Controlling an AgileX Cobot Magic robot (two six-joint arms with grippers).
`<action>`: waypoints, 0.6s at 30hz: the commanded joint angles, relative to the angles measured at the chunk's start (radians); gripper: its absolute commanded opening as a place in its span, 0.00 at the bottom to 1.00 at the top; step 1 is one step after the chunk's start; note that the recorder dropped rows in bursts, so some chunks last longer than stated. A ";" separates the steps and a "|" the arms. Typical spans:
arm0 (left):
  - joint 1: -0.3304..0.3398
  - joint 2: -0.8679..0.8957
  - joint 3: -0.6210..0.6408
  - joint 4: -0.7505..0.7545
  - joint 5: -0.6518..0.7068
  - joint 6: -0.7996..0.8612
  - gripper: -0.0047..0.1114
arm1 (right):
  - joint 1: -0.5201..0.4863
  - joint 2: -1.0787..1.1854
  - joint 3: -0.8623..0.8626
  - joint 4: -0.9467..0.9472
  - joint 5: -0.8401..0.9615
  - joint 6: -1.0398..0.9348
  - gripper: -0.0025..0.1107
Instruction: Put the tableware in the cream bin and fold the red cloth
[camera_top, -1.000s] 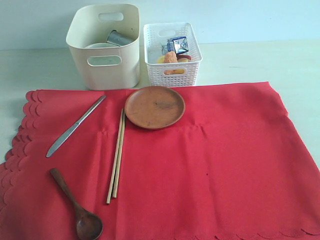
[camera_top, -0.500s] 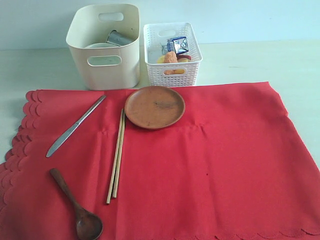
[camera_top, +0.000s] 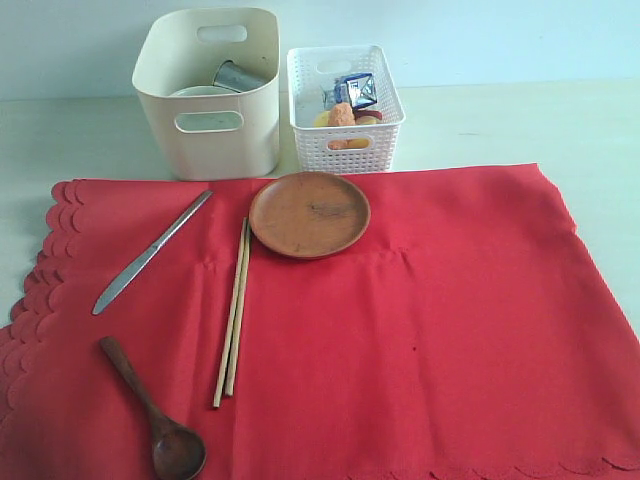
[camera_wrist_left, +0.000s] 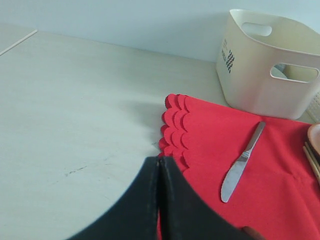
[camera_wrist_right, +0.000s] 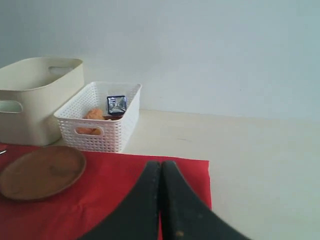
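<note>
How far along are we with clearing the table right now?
Done: the steel cup and white bowl sit in the cream bin. In hand: nothing; the left gripper and right gripper are both shut and empty. Left: the brown plate, knife, chopsticks and wooden spoon lie on the red cloth, which is spread flat, unfolded.

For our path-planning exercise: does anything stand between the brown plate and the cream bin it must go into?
Nothing visible does. The brown plate lies on the red cloth near the cream bin; the white basket stands beside the bin, off that path. Only the bin's wall must be cleared.
</note>
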 joint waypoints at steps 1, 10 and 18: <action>-0.007 -0.006 0.003 0.005 -0.005 0.003 0.04 | -0.039 -0.043 0.056 -0.003 -0.033 0.002 0.02; -0.007 -0.006 0.003 0.005 -0.005 0.003 0.04 | -0.111 -0.161 0.124 -0.007 0.003 0.002 0.02; -0.007 -0.006 0.003 0.005 -0.005 0.003 0.04 | -0.180 -0.240 0.124 -0.006 0.153 -0.001 0.02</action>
